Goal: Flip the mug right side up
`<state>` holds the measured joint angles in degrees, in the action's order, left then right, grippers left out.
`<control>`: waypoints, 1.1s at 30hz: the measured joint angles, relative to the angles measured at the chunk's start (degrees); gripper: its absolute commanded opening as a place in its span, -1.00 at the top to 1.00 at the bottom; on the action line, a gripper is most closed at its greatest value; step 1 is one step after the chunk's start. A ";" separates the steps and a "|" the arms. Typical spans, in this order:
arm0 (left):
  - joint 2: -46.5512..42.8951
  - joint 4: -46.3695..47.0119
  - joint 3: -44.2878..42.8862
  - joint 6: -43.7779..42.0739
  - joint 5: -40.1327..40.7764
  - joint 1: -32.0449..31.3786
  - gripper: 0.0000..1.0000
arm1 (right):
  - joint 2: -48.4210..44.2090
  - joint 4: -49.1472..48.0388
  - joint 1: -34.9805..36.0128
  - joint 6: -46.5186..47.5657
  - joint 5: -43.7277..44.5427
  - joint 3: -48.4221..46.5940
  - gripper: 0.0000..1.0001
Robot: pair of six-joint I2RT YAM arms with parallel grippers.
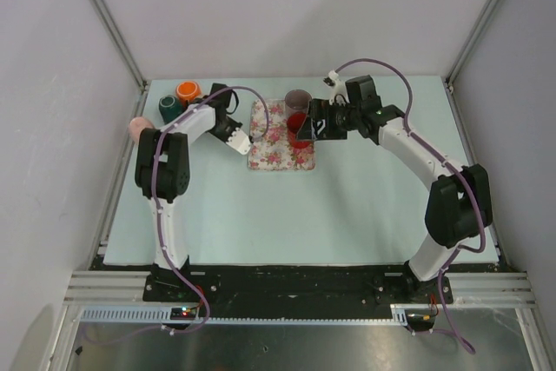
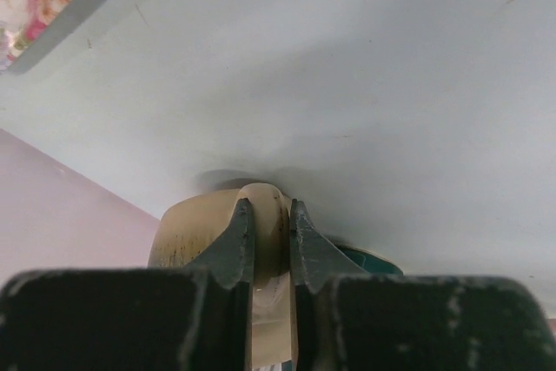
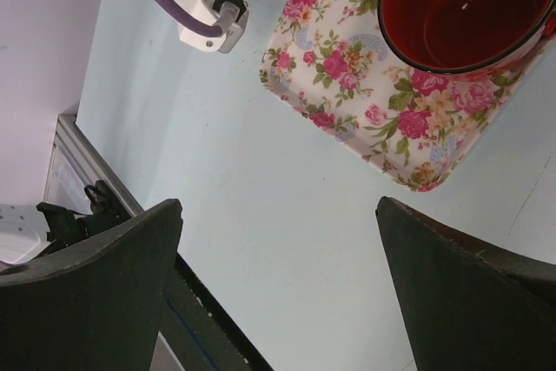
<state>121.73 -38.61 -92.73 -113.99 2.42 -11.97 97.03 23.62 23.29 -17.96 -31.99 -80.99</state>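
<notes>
My left gripper (image 2: 269,206) is shut on the handle of a tan mug (image 2: 191,228). The mug's body lies just beyond the fingers, and I cannot tell which way up it is. In the top view my left gripper (image 1: 220,129) is at the back left, and the arm hides the tan mug. My right gripper (image 3: 278,206) is open and empty above the floral tray's (image 3: 347,84) right edge. In the top view my right gripper (image 1: 302,132) is over the tray (image 1: 269,149). A red mug (image 3: 465,10) stands upright on the tray, also seen from above (image 1: 298,125).
A grey mug (image 1: 298,97) stands upright at the tray's back. An orange mug (image 1: 188,90), a green mug (image 1: 169,107) and a pink mug (image 1: 139,128) cluster at the back left by the wall. The green mug (image 2: 369,255) sits right beside the tan one.
</notes>
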 measured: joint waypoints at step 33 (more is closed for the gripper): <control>-9.77 -2.43 -12.87 64.43 -28.68 -0.50 1.00 | -8.11 2.29 -2.38 2.47 3.48 3.39 -0.99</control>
<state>111.96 -41.04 -105.60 -49.56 -26.26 -12.47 88.92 25.91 20.91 -15.49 -28.51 -77.60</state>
